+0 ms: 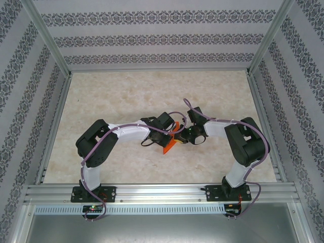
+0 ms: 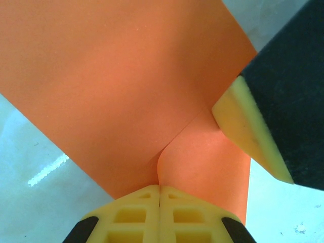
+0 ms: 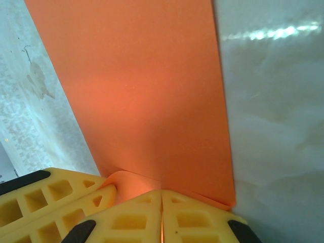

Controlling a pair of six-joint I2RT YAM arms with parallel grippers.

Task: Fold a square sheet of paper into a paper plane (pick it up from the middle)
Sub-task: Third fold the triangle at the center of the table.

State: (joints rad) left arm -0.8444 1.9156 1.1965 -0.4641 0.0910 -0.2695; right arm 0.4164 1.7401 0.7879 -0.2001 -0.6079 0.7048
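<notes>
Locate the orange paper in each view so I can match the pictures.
Top external: the orange paper sits mid-table, between the two gripper heads.
Left wrist: the paper spans the top and centre, pinched in the shut left gripper at the bottom edge.
Right wrist: the paper runs as a broad band from the top down to the shut right gripper.
Shared landmark: the pale marbled table beside the paper.

Bright, even light, white glare streaks on the table point(image 3: 273, 101), wrist views slightly soft.
</notes>
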